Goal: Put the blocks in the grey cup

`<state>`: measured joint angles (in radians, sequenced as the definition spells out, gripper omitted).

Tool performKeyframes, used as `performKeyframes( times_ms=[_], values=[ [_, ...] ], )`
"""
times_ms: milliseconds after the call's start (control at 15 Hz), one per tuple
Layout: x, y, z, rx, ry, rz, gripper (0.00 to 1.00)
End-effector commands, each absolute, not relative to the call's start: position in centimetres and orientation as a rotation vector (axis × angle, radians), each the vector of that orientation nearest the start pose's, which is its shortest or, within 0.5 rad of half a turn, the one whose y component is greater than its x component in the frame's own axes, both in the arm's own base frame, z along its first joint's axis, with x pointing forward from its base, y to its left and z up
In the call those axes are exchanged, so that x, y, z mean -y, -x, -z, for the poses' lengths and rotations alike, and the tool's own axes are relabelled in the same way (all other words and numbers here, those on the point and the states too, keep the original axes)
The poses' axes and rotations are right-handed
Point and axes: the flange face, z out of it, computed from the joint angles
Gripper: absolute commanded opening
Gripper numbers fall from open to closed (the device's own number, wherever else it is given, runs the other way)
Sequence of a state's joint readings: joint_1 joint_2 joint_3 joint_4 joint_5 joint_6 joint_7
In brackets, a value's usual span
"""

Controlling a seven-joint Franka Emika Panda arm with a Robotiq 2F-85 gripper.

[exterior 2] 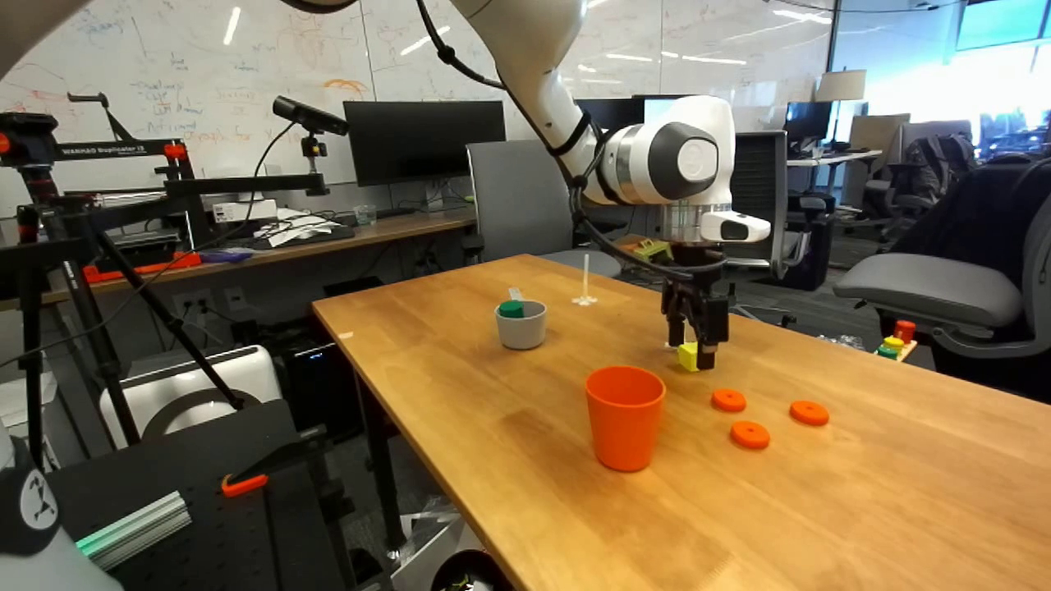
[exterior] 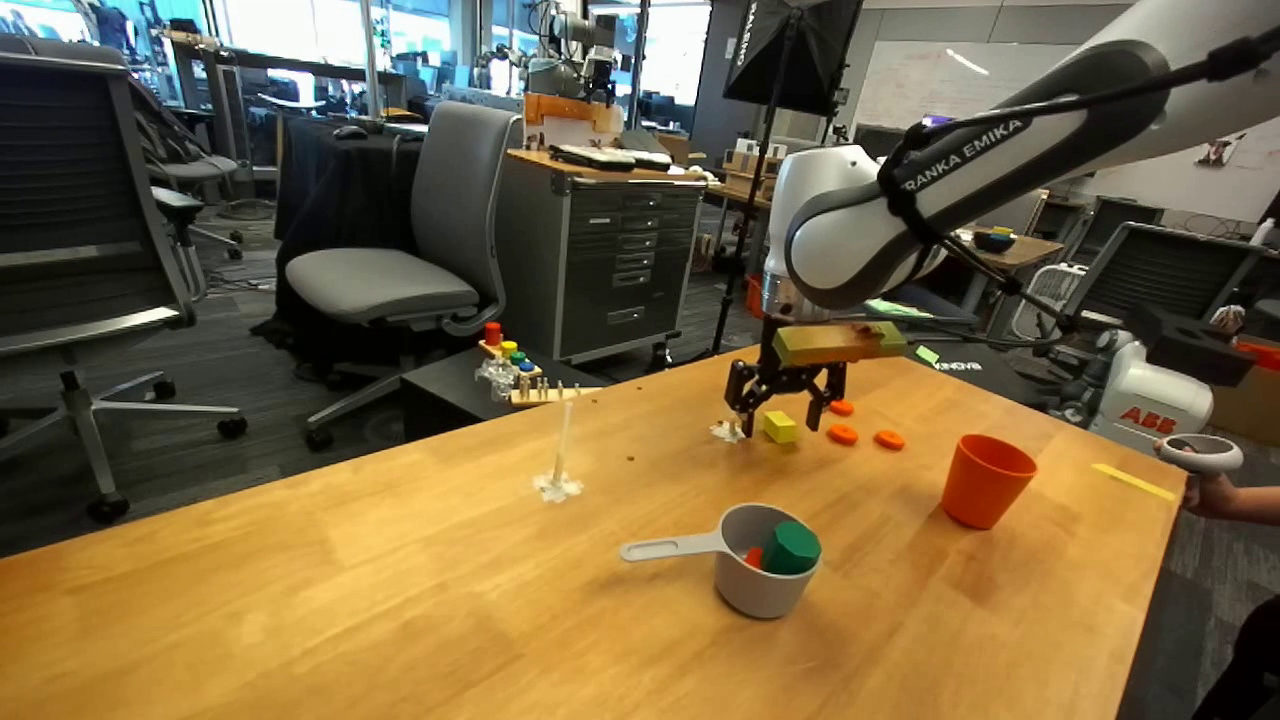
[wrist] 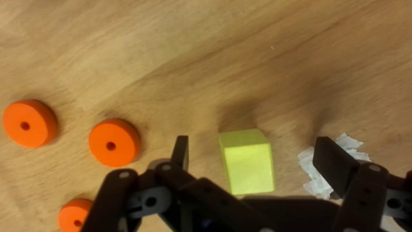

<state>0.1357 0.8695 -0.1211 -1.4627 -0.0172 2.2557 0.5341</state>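
Observation:
A yellow block point(exterior: 780, 428) stands on the table, also seen in an exterior view point(exterior 2: 686, 358) and in the wrist view point(wrist: 249, 169). My gripper point(wrist: 252, 145) is open and low over the table, with a finger on each side of the yellow block and a gap to both. The grey cup point(exterior: 758, 592) stands upright on the table, away from the gripper, with its long handle pointing out. It also shows in an exterior view point(exterior 2: 522, 332). Inside it are a green block point(exterior: 793, 548) and a red-orange block point(exterior: 753, 557), partly hidden by the green one.
Three orange discs point(wrist: 114, 142) with centre holes lie beside the gripper. The orange-red cup point(exterior: 985, 485) stands upright nearby. A thin upright stick point(exterior: 562, 450) is taped to the table. A tape patch point(wrist: 317, 174) lies under one finger. A person's hand point(exterior: 1215, 510) holds a controller at the table edge.

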Motion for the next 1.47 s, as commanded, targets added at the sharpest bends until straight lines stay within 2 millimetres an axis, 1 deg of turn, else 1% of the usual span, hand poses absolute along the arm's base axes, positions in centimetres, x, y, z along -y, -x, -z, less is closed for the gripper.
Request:
performKeyframes(
  times_ms=[0, 67, 400, 600, 667, 733, 867, 1333, 1400],
  values=[
    [-2.6, -72.7, -16.7, -0.771, 3.215, 0.005, 0.75],
    [-2.6, -72.9, -16.7, -0.765, 3.220, 0.014, 0.74],
    [-2.0, -73.0, -16.2, -0.785, 3.186, 0.002, 0.33],
    [-1.3, -72.5, -16.3, -0.828, 3.085, -0.053, 0.11],
    [-1.3, -72.4, -16.6, -0.839, 3.038, -0.072, 0.08],
    [-1.6, -72.2, -17.2, -0.846, 2.996, -0.080, 0.08],
    [-3.0, -71.8, -18.2, -0.827, 2.927, -0.109, 0.08],
    [-10.8, -68.8, -21.8, -0.696, 2.814, -0.185, 0.08],
    [-11.5, -68.5, -22.3, -0.682, 2.801, -0.198, 0.08]
  ],
)
